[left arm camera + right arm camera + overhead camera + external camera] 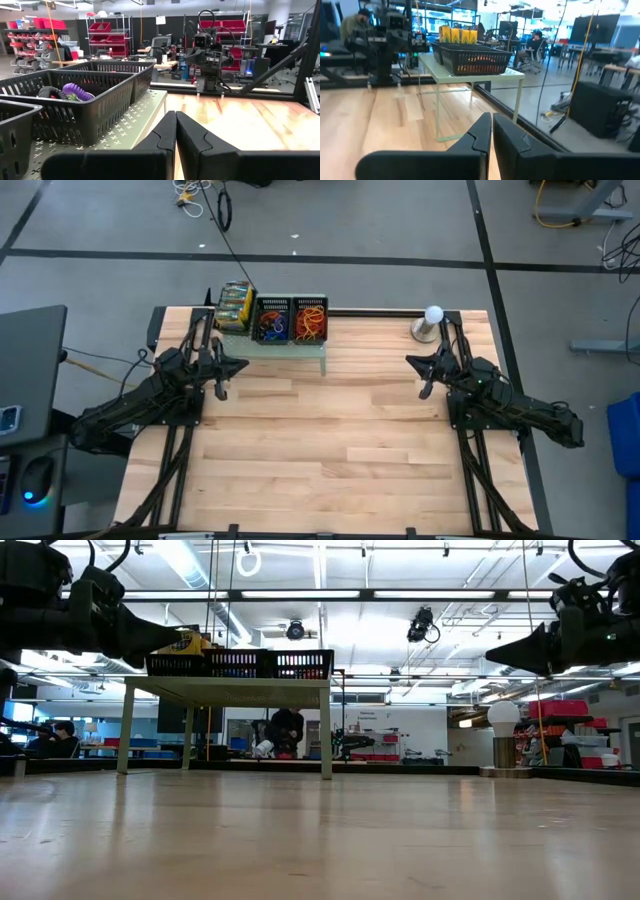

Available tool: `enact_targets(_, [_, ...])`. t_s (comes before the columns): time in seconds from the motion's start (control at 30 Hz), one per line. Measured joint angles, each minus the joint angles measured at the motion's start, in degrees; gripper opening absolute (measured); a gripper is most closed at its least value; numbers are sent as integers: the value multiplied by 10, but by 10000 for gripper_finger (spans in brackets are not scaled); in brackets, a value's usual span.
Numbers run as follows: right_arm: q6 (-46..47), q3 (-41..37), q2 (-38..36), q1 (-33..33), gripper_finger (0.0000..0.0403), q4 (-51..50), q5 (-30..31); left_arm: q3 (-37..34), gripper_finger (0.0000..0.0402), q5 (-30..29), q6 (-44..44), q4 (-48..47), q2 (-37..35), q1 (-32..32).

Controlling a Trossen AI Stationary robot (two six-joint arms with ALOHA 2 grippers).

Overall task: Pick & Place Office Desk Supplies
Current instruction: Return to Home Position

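Pale wooden table (330, 440) on a grey floor (350, 220) crossed by dark tape lines (300, 259). Beyond the table, metal racks of red bins (107, 35); above it, long ceiling strip lights (300, 595); beside it, a dark desk (30, 350); behind it, loose yellow cable (560, 210).

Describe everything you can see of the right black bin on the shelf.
The right bin is a small black rectangular tray with slotted mesh walls, plastic by the look. It stands upright and open-topped at the right end of the pale-green perforated shelf, side by side with the middle bin, with no gap showing between them. Inside lies a loose tangle of rubber bands, mostly orange, which show through the mesh. Nothing else touches it.
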Motion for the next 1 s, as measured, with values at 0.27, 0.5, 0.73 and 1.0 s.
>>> enact_targets(0.27, [-24, 0, 0, 0, 27, 0, 0, 0, 13, 0, 0, 0, 0, 0])
enact_targets(0.5, [-24, 0, 0, 0, 27, 0, 0, 0, 13, 0, 0, 0, 0, 0])
enact_targets(0.73, [-24, 0, 0, 0, 27, 0, 1, 0, 13, 0, 0, 1, 0, 0])
enact_targets(1.0, [-24, 0, 0, 0, 27, 0, 1, 0, 13, 0, 0, 1, 0, 0])
